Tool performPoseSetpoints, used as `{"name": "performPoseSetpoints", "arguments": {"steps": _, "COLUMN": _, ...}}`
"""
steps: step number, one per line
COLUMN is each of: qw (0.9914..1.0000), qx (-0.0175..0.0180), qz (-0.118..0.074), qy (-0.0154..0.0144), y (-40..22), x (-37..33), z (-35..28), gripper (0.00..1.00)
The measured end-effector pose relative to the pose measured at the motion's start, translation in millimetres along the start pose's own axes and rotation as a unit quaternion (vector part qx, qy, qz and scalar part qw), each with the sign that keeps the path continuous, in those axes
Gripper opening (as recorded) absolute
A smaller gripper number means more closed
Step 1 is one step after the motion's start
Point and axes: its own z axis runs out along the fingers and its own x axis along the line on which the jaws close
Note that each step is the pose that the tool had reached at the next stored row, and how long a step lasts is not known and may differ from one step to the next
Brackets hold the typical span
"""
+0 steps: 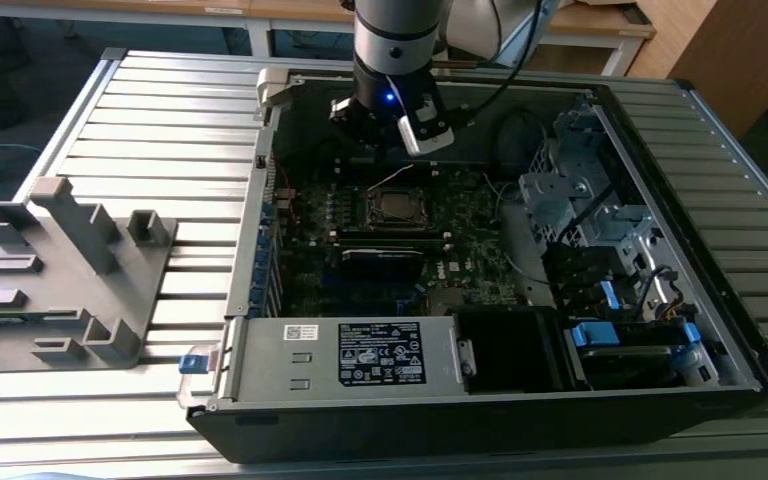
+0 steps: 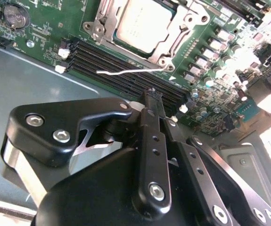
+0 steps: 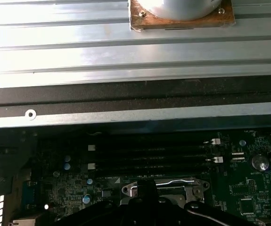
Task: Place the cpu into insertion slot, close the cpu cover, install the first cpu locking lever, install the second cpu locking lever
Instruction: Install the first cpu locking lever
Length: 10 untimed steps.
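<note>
In the exterior view we see the open computer case (image 1: 491,425), with the cpu (image 1: 394,207) seated on its motherboard (image 1: 311,215). The second wrist view adds the cpu cover (image 2: 97,29) lying flat around it, and the gripper (image 2: 152,94), clenched on nothing. The first wrist view shows the case's rim (image 3: 126,115) beside the memory slots (image 3: 149,155).

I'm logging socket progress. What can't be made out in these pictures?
- Second wrist view: cpu and cpu cover cut off by the picture's edge.
- First wrist view: gripper hides part of the socket.
- Exterior view: socket details too small.
</note>
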Motion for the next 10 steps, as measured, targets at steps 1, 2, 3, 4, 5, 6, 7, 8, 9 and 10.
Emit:
{"name": "performPoseSetpoints", "arguments": {"steps": 1, "qw": 1.0, "qx": 0.0001, "qz": 0.0, "qy": 0.0, "y": 0.0, "x": 0.0, "z": 0.0, "gripper": 0.1}}
{"name": "performPoseSetpoints", "arguments": {"steps": 2, "qw": 1.0, "qx": 0.0001, "qz": 0.0, "qy": 0.0, "y": 0.0, "x": 0.0, "z": 0.0, "gripper": 0.1}}
{"name": "performPoseSetpoints", "arguments": {"steps": 3, "qw": 1.0, "qx": 0.0, "qz": 0.0, "qy": 0.0, "y": 0.0, "x": 0.0, "z": 0.1, "gripper": 0.1}}
{"name": "performPoseSetpoints", "arguments": {"steps": 4, "qw": 1.0, "qx": 0.0, "qz": 0.0, "qy": 0.0, "y": 0.0, "x": 0.0, "z": 0.1, "gripper": 0.1}}
{"name": "performPoseSetpoints", "arguments": {"steps": 5, "qw": 1.0, "qx": -0.0001, "qz": 0.0, "qy": -0.0001, "y": 0.0, "x": 0.0, "z": 0.3, "gripper": 0.1}}
{"name": "performPoseSetpoints", "arguments": {"steps": 6, "qw": 1.0, "qx": -0.0002, "qz": 0.0, "qy": -0.0001, "y": 0.0, "x": -0.2, "z": 0.7, "gripper": 0.1}}
{"name": "performPoseSetpoints", "arguments": {"steps": 7, "qw": 1.0, "qx": -0.0001, "qz": 0.0, "qy": 0.0, "y": 0.0, "x": -0.3, "z": 0.9, "gripper": 0.1}}
{"name": "performPoseSetpoints", "arguments": {"steps": 8, "qw": 1.0, "qx": 0.0, "qz": 0.0, "qy": 0.0001, "y": 0.0, "x": -0.4, "z": 1.1, "gripper": 0.1}}
{"name": "performPoseSetpoints", "arguments": {"steps": 9, "qw": 1.0, "qx": 0.0001, "qz": 0.0, "qy": 0.0002, "y": 0.0, "x": -0.4, "z": 1.1, "gripper": 0.1}}
{"name": "performPoseSetpoints", "arguments": {"steps": 10, "qw": 1.0, "qx": 0.0001, "qz": 0.0, "qy": 0.0002, "y": 0.0, "x": -0.4, "z": 1.1, "gripper": 0.1}}
